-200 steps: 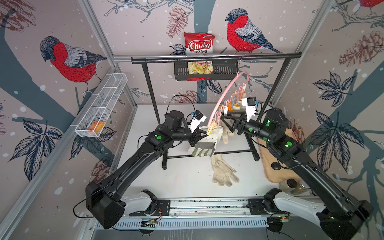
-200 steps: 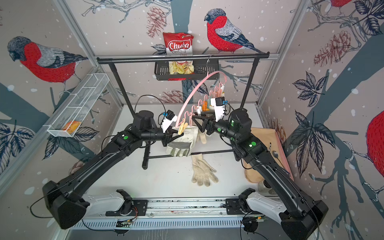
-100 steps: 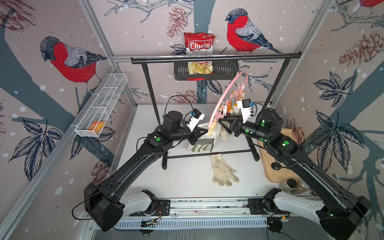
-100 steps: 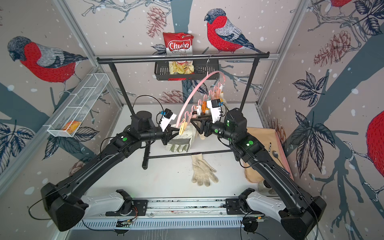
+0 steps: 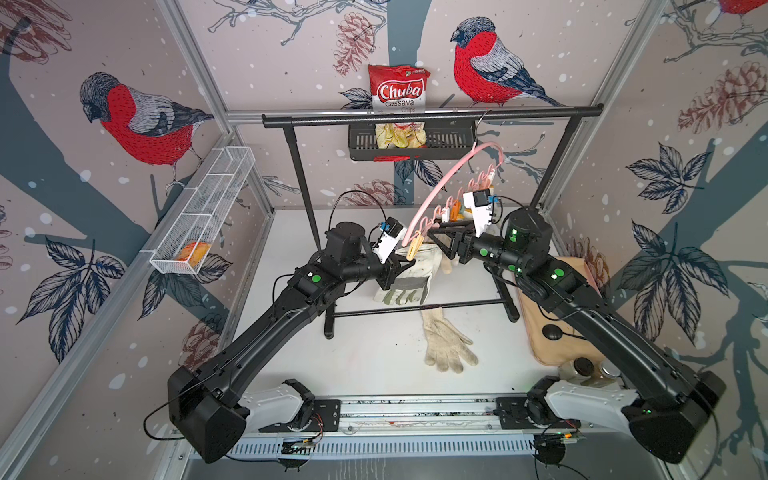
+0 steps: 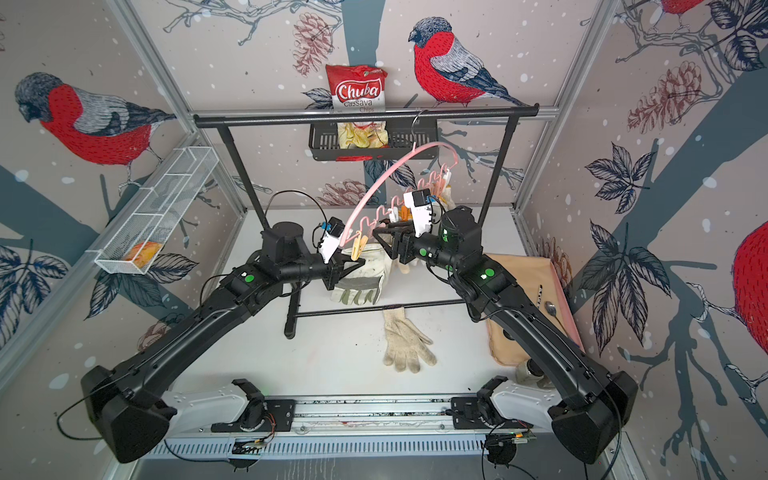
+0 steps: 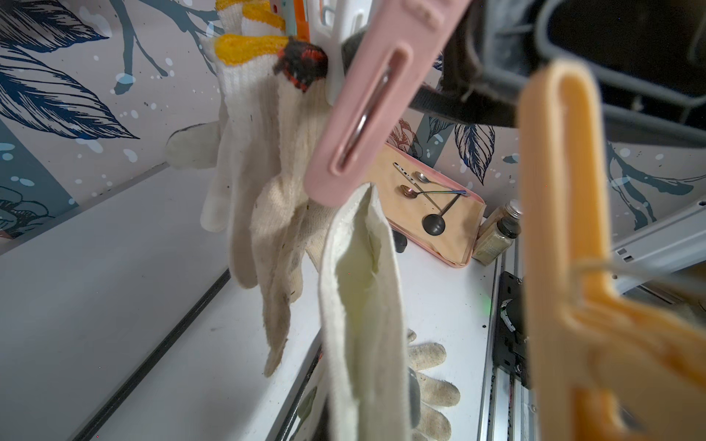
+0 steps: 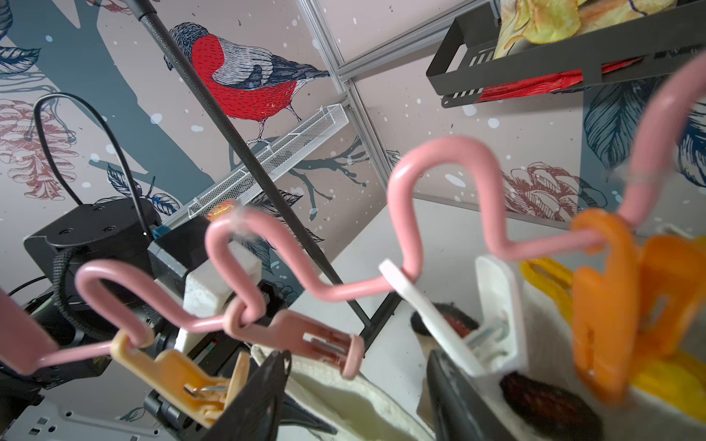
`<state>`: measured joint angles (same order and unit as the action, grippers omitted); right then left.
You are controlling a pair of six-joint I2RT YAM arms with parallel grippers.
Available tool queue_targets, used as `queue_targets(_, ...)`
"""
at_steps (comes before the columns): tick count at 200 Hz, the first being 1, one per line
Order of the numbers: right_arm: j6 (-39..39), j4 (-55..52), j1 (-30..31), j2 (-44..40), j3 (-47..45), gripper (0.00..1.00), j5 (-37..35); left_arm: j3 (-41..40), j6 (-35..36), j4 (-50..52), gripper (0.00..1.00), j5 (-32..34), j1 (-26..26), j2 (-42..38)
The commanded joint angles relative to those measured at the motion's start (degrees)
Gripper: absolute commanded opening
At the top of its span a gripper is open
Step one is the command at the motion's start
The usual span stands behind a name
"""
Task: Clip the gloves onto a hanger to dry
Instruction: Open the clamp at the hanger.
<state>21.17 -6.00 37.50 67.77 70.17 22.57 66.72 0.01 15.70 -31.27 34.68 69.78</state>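
- Left gripper (image 5: 392, 272): I read the jaws as closed on the canvas glove (image 5: 409, 276), gripping it at the side nearest the left arm.
- Canvas glove: it hangs in the air between the two grippers, cuff up and grey-green fingertips down, under the near end of the hanger (image 5: 440, 183).
- Right gripper (image 8: 357, 359): the jaws stand wide apart. In the right wrist view the glove's cream cuff edge and the tip of the pink clothespin (image 8: 305, 340) lie between the two fingers, and neither finger clamps anything.
- Hanger: its metal hook sits over the top bar of the black rack (image 5: 432, 118). Both top views show the pink arch sloping down from that bar toward the grippers.
- Pink clothespin: in the left wrist view its lower end is right at the top of the canvas cuff. I cannot tell whether it grips the cloth.
- Pale orange clothespin (image 8: 175, 366): it hangs at the end of the wavy bar, beside the pink one, with nothing in it.
- White clothespin (image 8: 493, 313) and orange clothespin (image 8: 607, 305): each holds a glove cuff.
- Hung knit gloves (image 7: 259, 152): clipped by their cuffs, fingers down, just behind the canvas glove.
- Loose knit glove (image 5: 446, 345): it lies flat on the white table (image 5: 374, 357), its cuff at the rack's lower crossbar.
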Motion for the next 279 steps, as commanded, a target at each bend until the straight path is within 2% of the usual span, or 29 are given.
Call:
queue_targets(1, -0.6, 2.9, 0.6, 0.6, 0.7, 0.61, -1.1, -0.1, 0.5, -1.5, 0.00, 0.4, 0.0, 0.0)
queue_targets(117, -0.7, 4.1, 2.4, 1.2, 1.2, 0.60, -4.7, -0.7, 1.0, -1.2, 0.00, 0.1, 0.0, -0.4)
queue_targets(214, -1.3, 4.0, 2.4, 2.0, 2.0, 0.45, -4.0, -1.0, 1.3, -0.8, 0.00, 0.5, 0.0, -1.3)
queue_targets(279, -1.9, 3.8, 2.3, 1.8, 1.8, 0.39, -4.0, -1.1, 1.3, -0.9, 0.00, 0.5, -0.1, -1.4)
